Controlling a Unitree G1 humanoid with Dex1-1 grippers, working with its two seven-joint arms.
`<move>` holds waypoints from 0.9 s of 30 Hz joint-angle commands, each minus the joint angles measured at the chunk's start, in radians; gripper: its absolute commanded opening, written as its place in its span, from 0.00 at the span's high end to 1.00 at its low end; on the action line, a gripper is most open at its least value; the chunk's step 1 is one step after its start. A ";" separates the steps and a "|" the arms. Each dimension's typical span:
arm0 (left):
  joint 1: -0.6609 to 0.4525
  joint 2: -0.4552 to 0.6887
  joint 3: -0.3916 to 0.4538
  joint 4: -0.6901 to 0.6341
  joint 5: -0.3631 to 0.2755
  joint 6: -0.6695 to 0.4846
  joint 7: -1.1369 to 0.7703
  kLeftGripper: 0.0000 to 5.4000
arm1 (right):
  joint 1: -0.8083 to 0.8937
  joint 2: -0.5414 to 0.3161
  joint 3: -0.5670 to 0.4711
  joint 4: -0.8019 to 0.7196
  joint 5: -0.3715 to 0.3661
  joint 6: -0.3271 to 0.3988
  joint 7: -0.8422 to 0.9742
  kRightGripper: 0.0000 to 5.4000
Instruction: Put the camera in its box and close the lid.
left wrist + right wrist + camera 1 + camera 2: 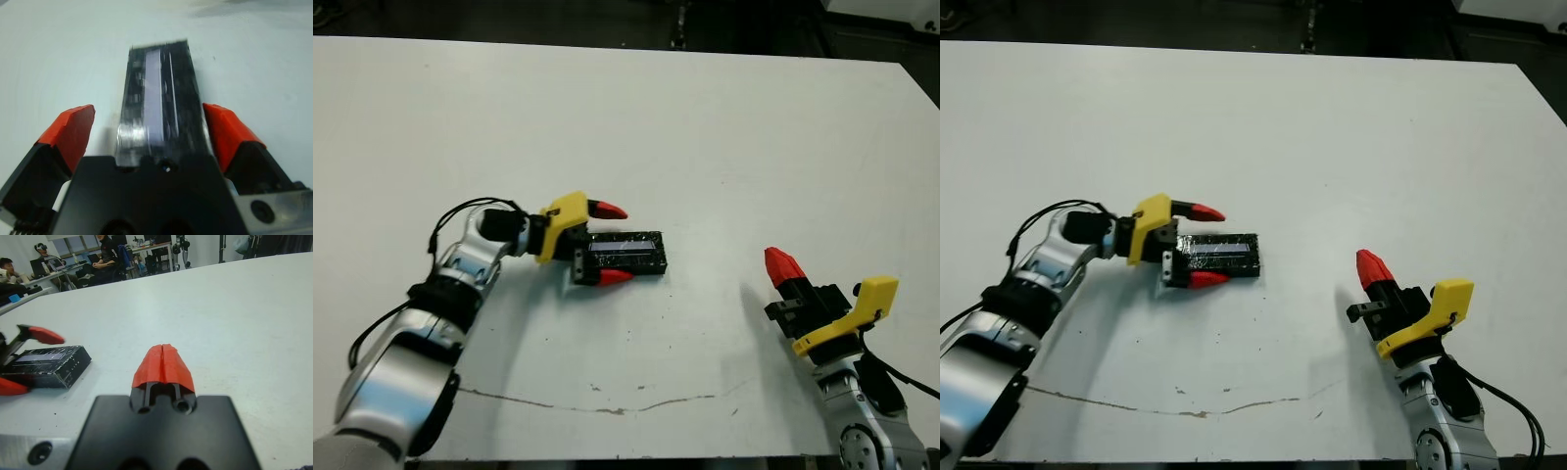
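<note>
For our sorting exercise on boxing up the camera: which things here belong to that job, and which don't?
Job: lid, black with a shiny top; left claw, open astride it.
Not the job: right claw, shut, well apart; dark scuff line on table; people beyond.

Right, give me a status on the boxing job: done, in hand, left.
Done, by the look of it: the lid sits flat on the box, so it looks closed; no camera shows loose on the table, though I can't see inside. In hand: the left gripper is open, one finger on each side of the box, not clamped. The right gripper is shut, off to the side. Left: back the left gripper off.
</note>
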 commanded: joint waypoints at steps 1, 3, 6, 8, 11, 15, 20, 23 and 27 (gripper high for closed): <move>0.092 0.090 -0.002 -0.017 0.025 0.064 -0.060 0.00 | 0.008 -0.013 -0.006 -0.004 -0.002 0.016 -0.009 1.00; 0.112 0.120 0.016 -0.050 0.005 0.097 -0.073 0.00 | 0.009 -0.012 -0.006 -0.005 0.000 0.021 -0.011 1.00; 0.144 0.160 0.045 -0.093 -0.011 0.130 -0.071 0.00 | 0.011 -0.013 -0.005 -0.010 -0.002 0.026 -0.013 1.00; 0.164 0.186 0.061 -0.121 -0.014 0.157 -0.061 0.00 | 0.010 -0.013 -0.006 -0.008 0.000 0.025 -0.011 1.00; 0.186 0.216 0.085 -0.136 -0.020 0.158 -0.060 0.00 | 0.010 -0.013 -0.005 -0.006 0.001 0.023 -0.008 1.00; 0.206 0.252 0.125 -0.141 -0.020 0.145 -0.027 0.00 | 0.011 -0.010 -0.006 -0.003 0.007 0.020 -0.004 1.00; 0.272 0.271 0.250 -0.263 -0.074 0.252 0.136 0.00 | 0.010 -0.011 -0.007 0.001 0.013 0.022 0.002 1.00; 0.357 0.225 0.352 -0.509 -0.137 0.427 0.339 0.04 | 0.009 -0.011 -0.006 0.005 0.010 0.015 0.003 1.00; 0.440 0.062 0.435 -0.757 -0.239 0.489 0.574 0.13 | 0.010 -0.010 0.000 0.002 0.001 0.012 -0.003 1.00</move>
